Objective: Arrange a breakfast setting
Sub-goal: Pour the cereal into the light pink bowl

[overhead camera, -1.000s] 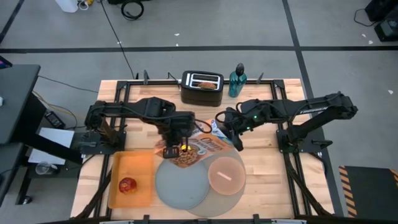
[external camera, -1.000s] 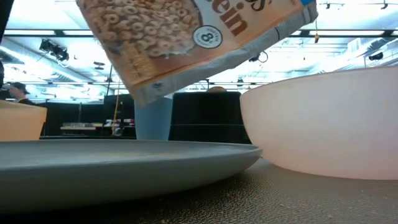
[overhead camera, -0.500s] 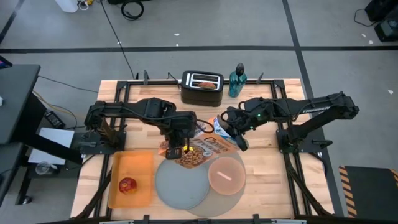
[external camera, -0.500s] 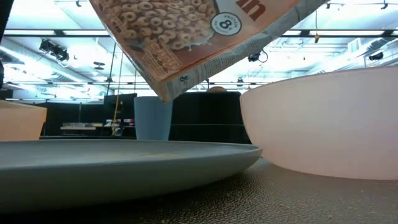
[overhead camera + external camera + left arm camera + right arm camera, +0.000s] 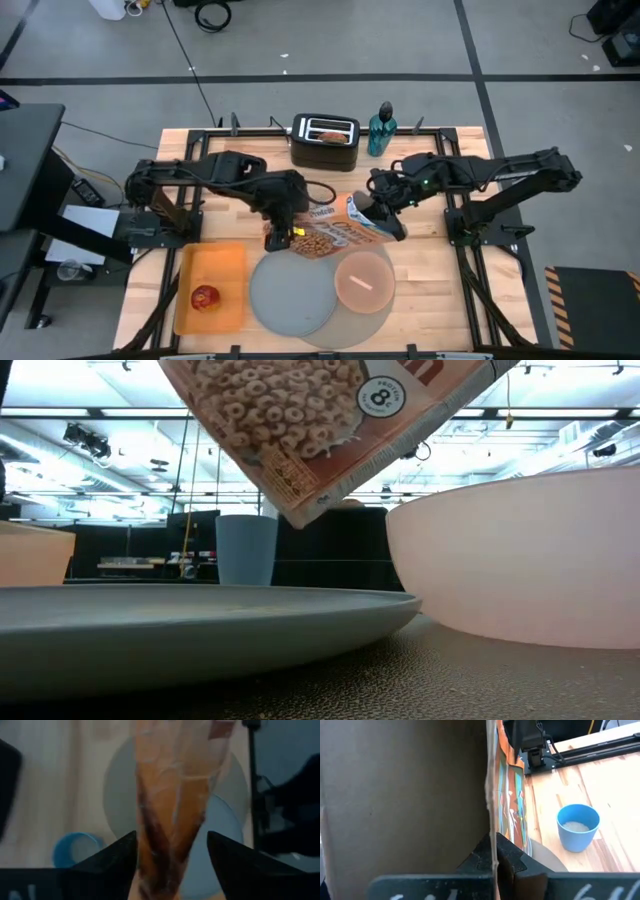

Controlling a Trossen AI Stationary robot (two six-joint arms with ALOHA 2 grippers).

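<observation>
Cardboard cereal box [image 5: 338,236] hangs tilted over the pink bowl [image 5: 362,281] and grey plate [image 5: 292,292], the right hand clamped on it, the left hand [image 5: 283,236] opening. Apple [image 5: 206,297] sits on the orange tray [image 5: 228,262].

The cereal box [image 5: 330,430] is printed cardboard with a slight sheen, its inside face [image 5: 405,795] plain matt brown. The pink bowl [image 5: 520,560] looks smooth and matt, the blue-grey plate [image 5: 200,615] likewise, on a grainy mat [image 5: 420,680] over a pale wooden table [image 5: 420,295].
</observation>
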